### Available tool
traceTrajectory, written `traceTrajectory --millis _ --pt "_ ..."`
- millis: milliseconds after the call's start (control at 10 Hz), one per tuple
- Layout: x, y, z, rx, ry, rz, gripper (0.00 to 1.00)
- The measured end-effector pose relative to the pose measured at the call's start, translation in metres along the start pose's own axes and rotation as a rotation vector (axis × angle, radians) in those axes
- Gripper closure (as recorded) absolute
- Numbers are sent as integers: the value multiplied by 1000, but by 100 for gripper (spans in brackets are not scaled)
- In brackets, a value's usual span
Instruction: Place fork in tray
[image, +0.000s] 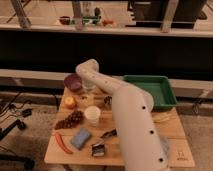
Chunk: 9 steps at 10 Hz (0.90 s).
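The green tray (169, 93) stands at the table's back right, with nothing showing inside it. A thin pale thing (161, 119) that may be the fork lies on the wood just in front of the tray. My white arm reaches from the lower right across the table to the back left. The gripper (89, 89) hangs down from the arm's end, beside the purple bowl (73, 82) and over the back left of the table. It is well to the left of the tray.
On the wooden table (55, 155) lie an orange fruit (69, 102), dark grapes (70, 120), a white cup (92, 115), a red chili (61, 142), a blue sponge (80, 138), a black-handled utensil (108, 134) and a small black brush (98, 149). A dark counter runs behind.
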Motion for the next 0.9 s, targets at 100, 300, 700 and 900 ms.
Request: traceTrajectory --millis 100,300,700,900 --pt "1 0 2 -5 -2 7 20" --pt "7 -2 7 -13 -1 26 20" --pt "11 0 18 -25 23 47 20" --pt "10 0 19 -26 29 50 20"
